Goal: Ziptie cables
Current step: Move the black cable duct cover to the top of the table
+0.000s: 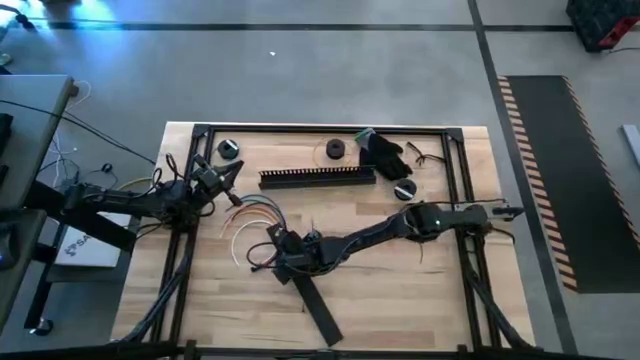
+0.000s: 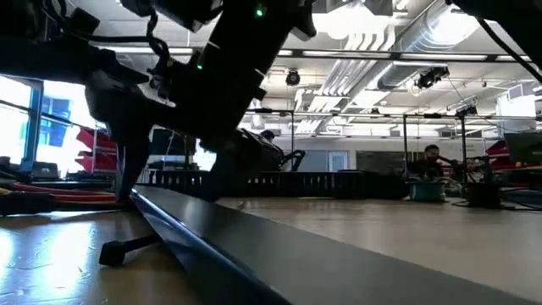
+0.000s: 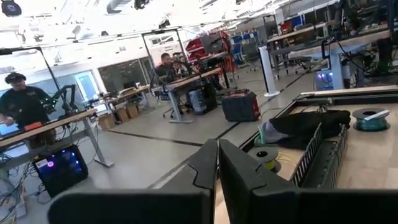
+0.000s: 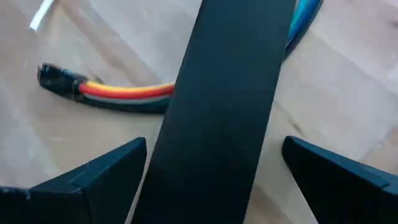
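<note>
The cables (image 1: pixel 252 215) lie in loose white, yellow and orange-red loops on the wooden table, left of centre. In the right wrist view, orange and yellow wires (image 4: pixel 127 91) end in a dark connector (image 4: pixel 56 78), and a blue wire (image 4: pixel 305 17) shows. My right gripper (image 1: pixel 283 250) is open low over them; its fingers (image 4: pixel 106 177) stand on either side of a long flat black strip (image 4: pixel 224 106) that lies across the wires. My left gripper (image 1: pixel 232 174) is shut above the cables' far left, nothing visible between its fingers (image 3: pixel 217 171). The ziptie's black head sticks out from under the strip.
The black slotted duct (image 1: pixel 318 177) lies behind the cables, with rolls (image 1: pixel 228 148) (image 1: pixel 334 149) (image 1: pixel 404 188) and a black glove (image 1: pixel 385 150) near the far edge. The flat black strip (image 1: pixel 318 305) runs toward the near edge. A black frame (image 1: pixel 455 160) borders the table. People work in the room behind.
</note>
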You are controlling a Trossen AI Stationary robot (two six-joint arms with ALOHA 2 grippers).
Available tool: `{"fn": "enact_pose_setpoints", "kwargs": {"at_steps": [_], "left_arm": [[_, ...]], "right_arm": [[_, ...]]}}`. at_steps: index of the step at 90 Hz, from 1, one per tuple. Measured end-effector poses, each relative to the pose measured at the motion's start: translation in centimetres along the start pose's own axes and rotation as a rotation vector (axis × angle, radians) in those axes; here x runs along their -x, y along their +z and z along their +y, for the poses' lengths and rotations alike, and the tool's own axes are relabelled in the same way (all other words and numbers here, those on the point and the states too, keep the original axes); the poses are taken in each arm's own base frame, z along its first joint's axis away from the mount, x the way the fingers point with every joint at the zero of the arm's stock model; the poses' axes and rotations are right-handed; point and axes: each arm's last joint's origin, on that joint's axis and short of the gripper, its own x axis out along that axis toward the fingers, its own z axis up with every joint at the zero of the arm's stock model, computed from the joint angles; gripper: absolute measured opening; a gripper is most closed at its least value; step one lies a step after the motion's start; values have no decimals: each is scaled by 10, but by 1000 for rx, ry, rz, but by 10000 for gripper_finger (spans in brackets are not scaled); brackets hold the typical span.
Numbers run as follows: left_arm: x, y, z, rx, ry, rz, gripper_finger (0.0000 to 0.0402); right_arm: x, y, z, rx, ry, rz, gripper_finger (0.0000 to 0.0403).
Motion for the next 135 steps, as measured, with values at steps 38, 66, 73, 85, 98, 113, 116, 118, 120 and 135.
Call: {"fn": "enact_pose_setpoints", "kwargs": {"at_steps": [38, 66, 73, 85, 98, 113, 116, 118, 120, 135], "left_arm": [[0, -1, -1, -12, -5, 11, 0], [0, -2, -1, -15, -6, 14, 0], [0, -2, -1, -17, -6, 15, 0], [0, -2, -1, -17, -6, 15, 0], [0, -2, -1, -17, -6, 15, 0], [0, -2, -1, -17, -6, 15, 0], [0, -2, -1, -17, -6, 15, 0], [0, -2, -1, -17, -6, 15, 0], [0, -2, -1, -16, -6, 15, 0], [0, -2, -1, -17, -6, 15, 0]], "right_arm": [[5, 30, -12, -50, 3, 175, 204], [66, 99, -36, 57, 4, 180, 204], [81, 110, -50, 119, -30, 204, 204], [99, 139, -74, 345, 4, 199, 204], [90, 168, -110, 590, 12, 213, 204], [83, 201, -155, 779, 7, 189, 204], [80, 208, -165, 820, 8, 180, 204], [78, 212, -172, 845, 11, 175, 204], [76, 215, -178, 868, 16, 169, 204], [57, 231, -223, 908, 67, 157, 204]]}}
